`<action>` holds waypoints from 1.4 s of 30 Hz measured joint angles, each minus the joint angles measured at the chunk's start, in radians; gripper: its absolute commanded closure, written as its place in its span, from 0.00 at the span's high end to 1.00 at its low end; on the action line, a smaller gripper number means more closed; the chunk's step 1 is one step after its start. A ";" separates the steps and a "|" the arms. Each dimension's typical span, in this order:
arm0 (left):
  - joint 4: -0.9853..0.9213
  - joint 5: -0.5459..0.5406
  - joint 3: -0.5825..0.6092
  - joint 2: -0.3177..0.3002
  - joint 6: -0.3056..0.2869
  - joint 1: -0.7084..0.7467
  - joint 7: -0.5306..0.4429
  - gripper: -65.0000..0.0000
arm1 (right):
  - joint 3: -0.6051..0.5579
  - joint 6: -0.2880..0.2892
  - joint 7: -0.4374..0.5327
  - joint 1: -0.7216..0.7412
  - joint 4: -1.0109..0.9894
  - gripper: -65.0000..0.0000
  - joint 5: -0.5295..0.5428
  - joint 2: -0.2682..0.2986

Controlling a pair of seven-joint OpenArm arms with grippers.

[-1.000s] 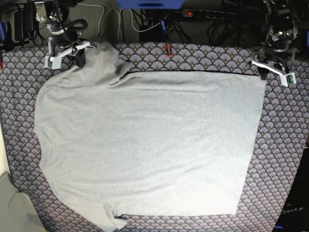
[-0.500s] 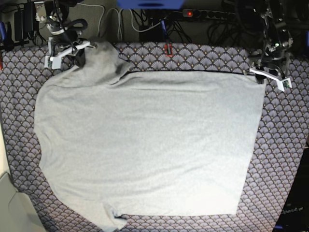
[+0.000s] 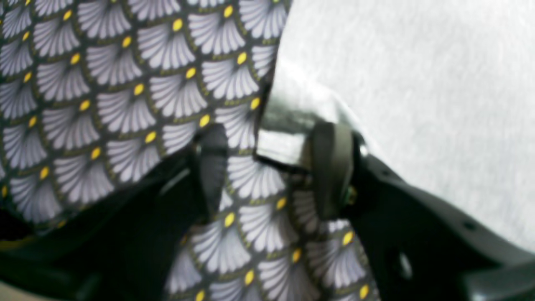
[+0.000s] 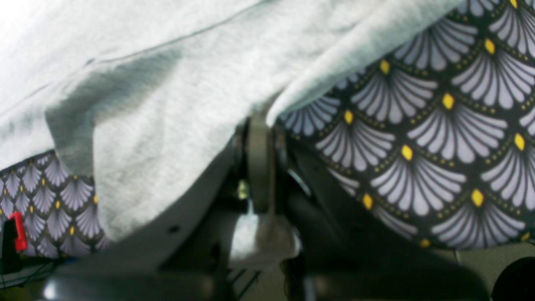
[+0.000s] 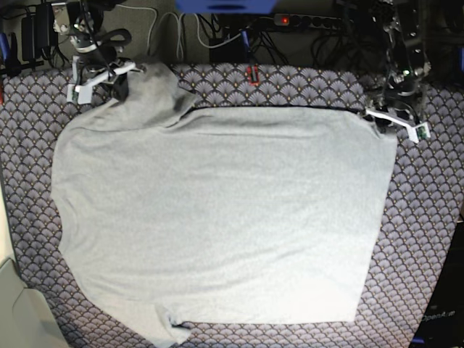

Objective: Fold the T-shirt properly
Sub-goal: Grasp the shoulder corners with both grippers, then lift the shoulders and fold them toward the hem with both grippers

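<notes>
The light grey T-shirt (image 5: 217, 217) lies spread flat, plain side up, on the scallop-patterned tablecloth (image 5: 424, 217). My right gripper (image 5: 119, 83) is at the far left corner, shut on a bunch of the shirt and holding it slightly raised. In the right wrist view the cloth (image 4: 146, 125) drapes over the closed gripper (image 4: 259, 167). My left gripper (image 5: 382, 119) is at the shirt's far right corner. In the left wrist view it (image 3: 271, 167) is open, with the corner of the shirt (image 3: 418, 83) lying between the two fingers (image 3: 330, 167).
A power strip and tangled cables (image 5: 312, 25) run along the table's back edge. A small red clip (image 5: 252, 74) sits at the back middle; it also shows in the right wrist view (image 4: 16, 230). A pale surface (image 5: 14, 304) borders the front left corner.
My left gripper has moved left and slightly down, from beside the shirt onto its far right corner. The right gripper and the rest of the shirt have stayed put, but that corner has been pushed in a little.
</notes>
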 measured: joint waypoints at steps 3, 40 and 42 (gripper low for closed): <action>-0.003 0.003 0.000 0.005 -0.001 -0.003 -0.010 0.49 | 0.000 0.000 0.000 0.000 0.000 0.00 0.000 0.000; 0.074 -0.003 0.004 -0.023 -0.005 -0.240 0.144 0.01 | 0.126 -0.008 -0.331 0.330 0.078 0.00 -0.001 0.100; 0.017 -0.005 0.008 -0.030 -0.006 -0.299 0.145 0.01 | 0.127 -0.005 -0.353 0.400 0.044 0.00 0.000 0.111</action>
